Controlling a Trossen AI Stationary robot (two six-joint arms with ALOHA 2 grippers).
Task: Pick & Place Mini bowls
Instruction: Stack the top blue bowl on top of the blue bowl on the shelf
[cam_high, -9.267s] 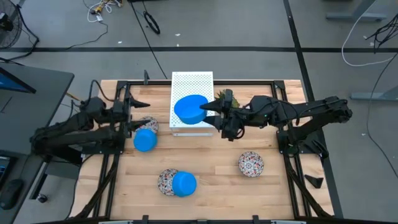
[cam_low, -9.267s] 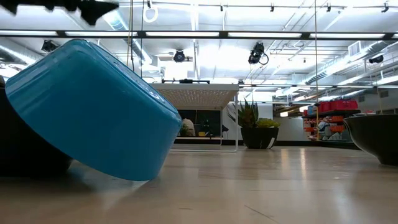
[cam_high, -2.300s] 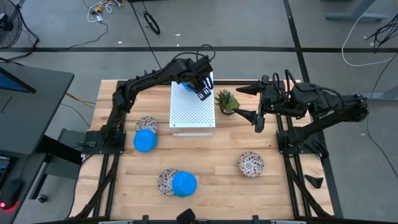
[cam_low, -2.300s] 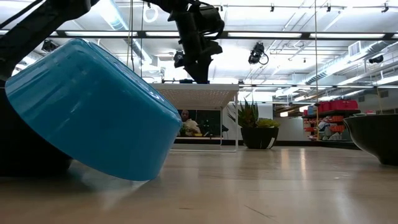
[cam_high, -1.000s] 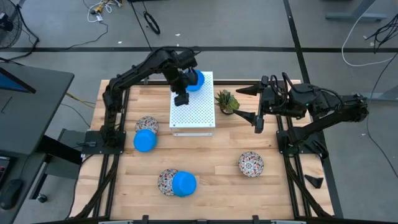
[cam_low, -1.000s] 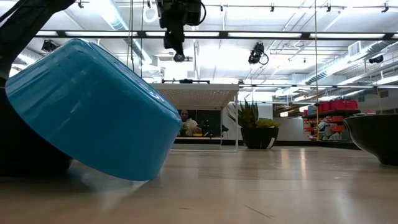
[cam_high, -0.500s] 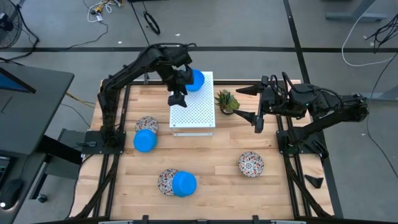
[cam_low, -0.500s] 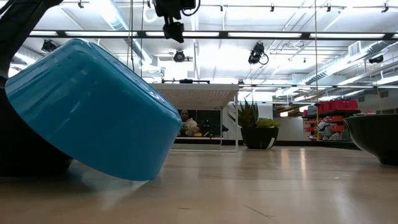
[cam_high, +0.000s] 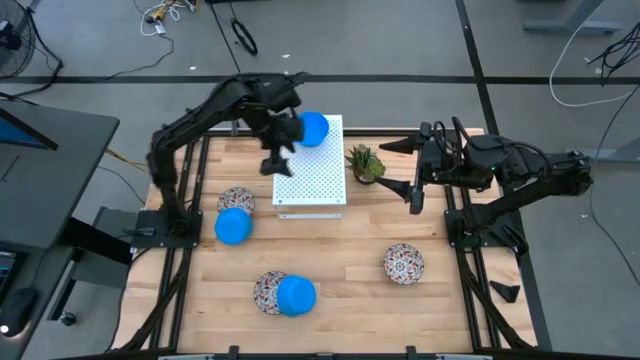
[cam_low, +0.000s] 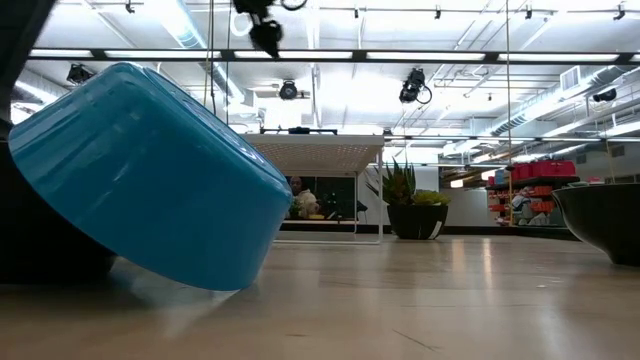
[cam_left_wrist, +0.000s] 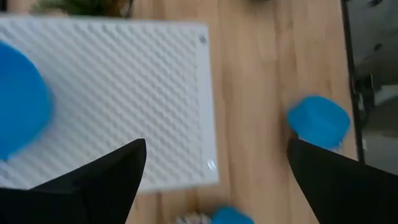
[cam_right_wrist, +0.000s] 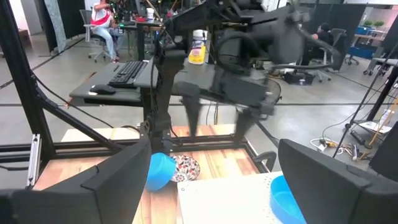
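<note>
Pulling back from the white perforated box (cam_high: 310, 165), the left hand (cam_high: 274, 160) now hangs empty, fingers apart, with a blue mini bowl (cam_high: 312, 128) resting on the box top, apparently delivered, while the right hand (cam_high: 412, 170) waits spread beside the plant (cam_high: 365, 164).

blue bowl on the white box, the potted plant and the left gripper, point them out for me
blue bowl (cam_high: 313, 128), high view, middle of its blue body
potted plant (cam_high: 365, 163), high view, its green leaves
left gripper (cam_high: 275, 165), high view, midway between its open fingertips
</note>
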